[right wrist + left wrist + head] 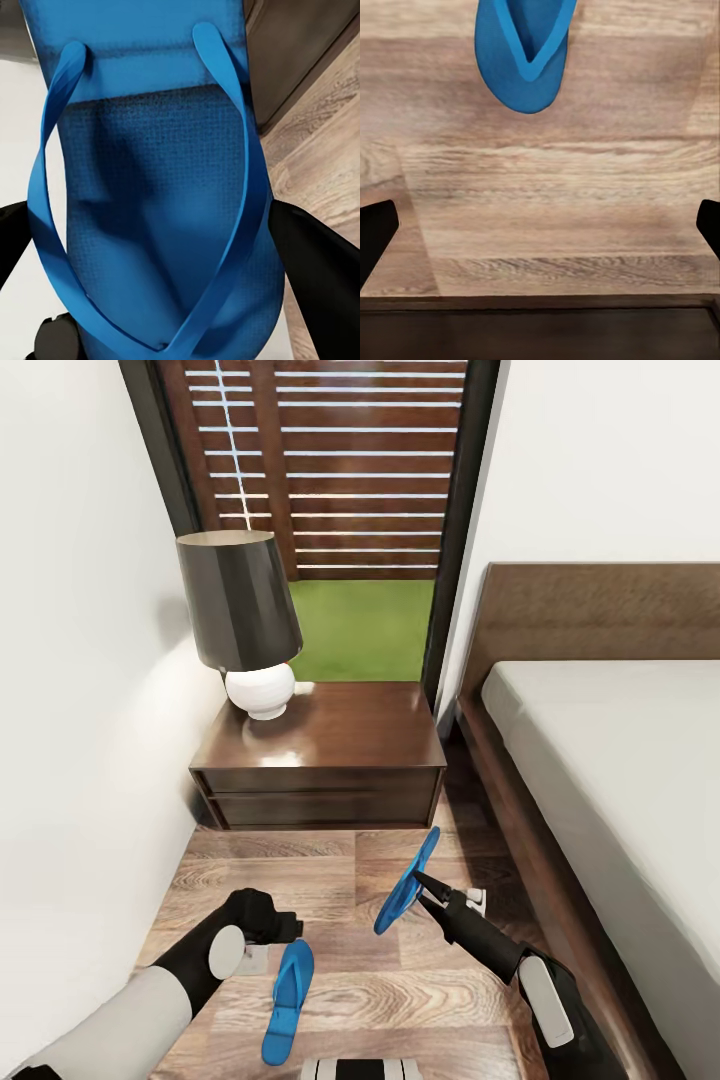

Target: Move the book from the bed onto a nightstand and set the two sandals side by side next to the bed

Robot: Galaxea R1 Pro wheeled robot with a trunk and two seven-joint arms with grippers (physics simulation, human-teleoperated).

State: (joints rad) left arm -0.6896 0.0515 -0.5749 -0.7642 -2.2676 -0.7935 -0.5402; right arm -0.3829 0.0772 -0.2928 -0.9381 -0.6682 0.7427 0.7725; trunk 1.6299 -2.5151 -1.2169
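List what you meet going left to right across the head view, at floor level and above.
Lamp → sandal on the floor → sandal held in the right end effector → bed.

There are two sandals, both blue; one sandal (288, 1003) lies flat on the floor (330, 860), and the other sandal (408, 880) is up off the floor, tilted; there is one nightstand (325, 765) with two drawers; one lamp (243, 618) stands on it; there is one bed (620, 760); there is one window (330, 510); there are two arms, a left arm (190, 970) and a right arm (500, 950).
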